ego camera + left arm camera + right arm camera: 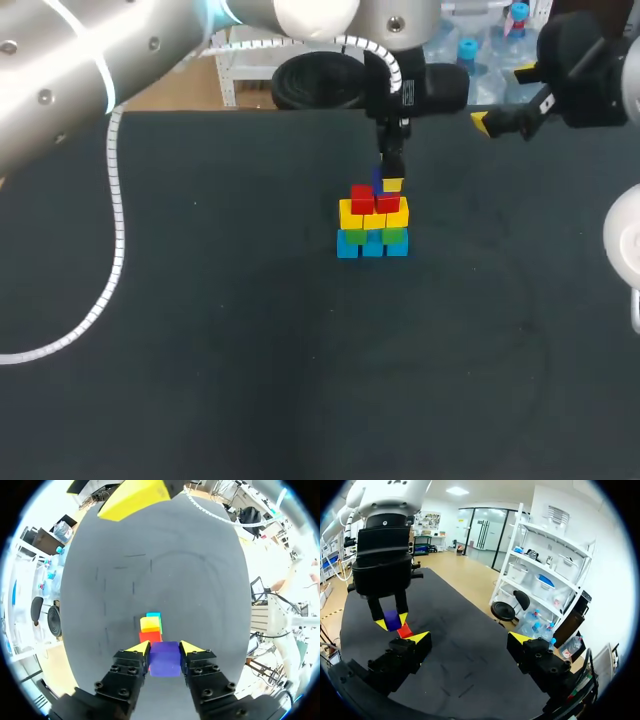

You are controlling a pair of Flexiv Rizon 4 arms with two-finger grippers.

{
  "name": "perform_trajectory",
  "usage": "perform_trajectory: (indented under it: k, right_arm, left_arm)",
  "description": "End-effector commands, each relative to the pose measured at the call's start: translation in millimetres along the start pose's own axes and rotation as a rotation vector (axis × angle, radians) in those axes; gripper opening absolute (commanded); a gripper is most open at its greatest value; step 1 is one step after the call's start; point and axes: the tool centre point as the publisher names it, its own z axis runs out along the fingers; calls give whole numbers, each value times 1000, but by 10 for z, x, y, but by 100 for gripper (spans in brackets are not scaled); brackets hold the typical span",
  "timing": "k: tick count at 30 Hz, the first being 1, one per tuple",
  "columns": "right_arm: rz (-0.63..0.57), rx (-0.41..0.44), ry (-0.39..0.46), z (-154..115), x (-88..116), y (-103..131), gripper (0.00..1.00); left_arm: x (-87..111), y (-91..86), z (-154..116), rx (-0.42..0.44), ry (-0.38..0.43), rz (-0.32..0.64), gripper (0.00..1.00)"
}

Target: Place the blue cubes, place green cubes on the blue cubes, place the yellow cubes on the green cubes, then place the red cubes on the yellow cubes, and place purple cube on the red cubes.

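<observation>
Care now: left pincer [165, 648] clenched on purple cube [165, 663]; lower slowly, straight onto red cubes [375, 200], then let go.

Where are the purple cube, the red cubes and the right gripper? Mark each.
purple cube [165, 659]: left wrist view, middle of its visible face.
red cubes [363, 199]: head view, front face of one cube.
right gripper [470, 639]: right wrist view, midway between its fingertips.

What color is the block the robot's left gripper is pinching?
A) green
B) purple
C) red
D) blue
B: the left gripper is closed from both sides on the purple cube, held over the red cubes on the stack.
</observation>
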Motion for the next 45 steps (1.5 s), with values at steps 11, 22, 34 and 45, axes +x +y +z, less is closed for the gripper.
perform_trajectory:
  k: [11,22,34,45]
  right_arm:
    - [0,20,6,-9,-9,35,100]
    - [0,20,6,-9,-9,35,100]
    - [0,20,6,-9,-9,35,100]
    - [0,20,6,-9,-9,35,100]
  left_arm:
    - [89,89,69,0,11,-9,0]
    - [96,83,95,-3,12,-8,0]
    - [65,84,126,-11,7,-13,0]
    - [53,92,146,-14,12,-6,50]
